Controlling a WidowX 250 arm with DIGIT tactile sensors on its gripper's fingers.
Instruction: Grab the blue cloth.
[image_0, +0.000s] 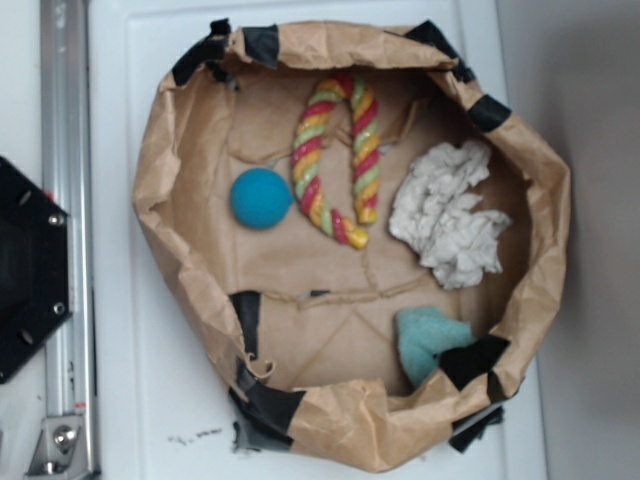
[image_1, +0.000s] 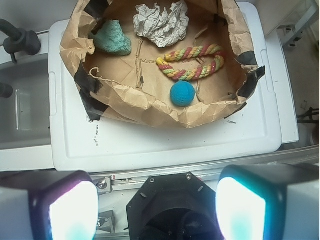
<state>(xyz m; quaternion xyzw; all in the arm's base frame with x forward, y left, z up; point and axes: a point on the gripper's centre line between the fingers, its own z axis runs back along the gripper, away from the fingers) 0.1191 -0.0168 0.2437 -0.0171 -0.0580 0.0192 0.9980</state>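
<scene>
**Operator:** Where is the blue cloth, and which way does it run?

**Observer:** You find the blue cloth (image_0: 428, 340) low on the floor of the brown paper basket (image_0: 160, 200), tight against the wall, with a black tape patch (image_0: 473, 360) overlapping its corner in the exterior view. Its broad end sits toward the basket's middle; it narrows toward the paper rim. In the exterior view, its long axis runs on a slant from the upper left to the lower right. In the wrist view the blue cloth (image_1: 113, 39) lies at the far left of the basket, its point tilted up toward the rim.

**Operator:** What sits around it?

**Observer:** You see the white crumpled cloth (image_0: 447, 213) near it but apart. The striped rope loop (image_0: 337, 160) and the blue ball (image_0: 261, 197) lie across the floor, well apart from it, with ball and rope just beside each other. The basket rests on a white lid (image_0: 150, 400).

**Operator:** And the gripper?

**Observer:** Your gripper (image_1: 156, 210) hangs well short of the basket, over the robot's black base (image_1: 165, 200). Its two fingers (image_1: 242, 207) stand wide apart, with nothing between them.
</scene>
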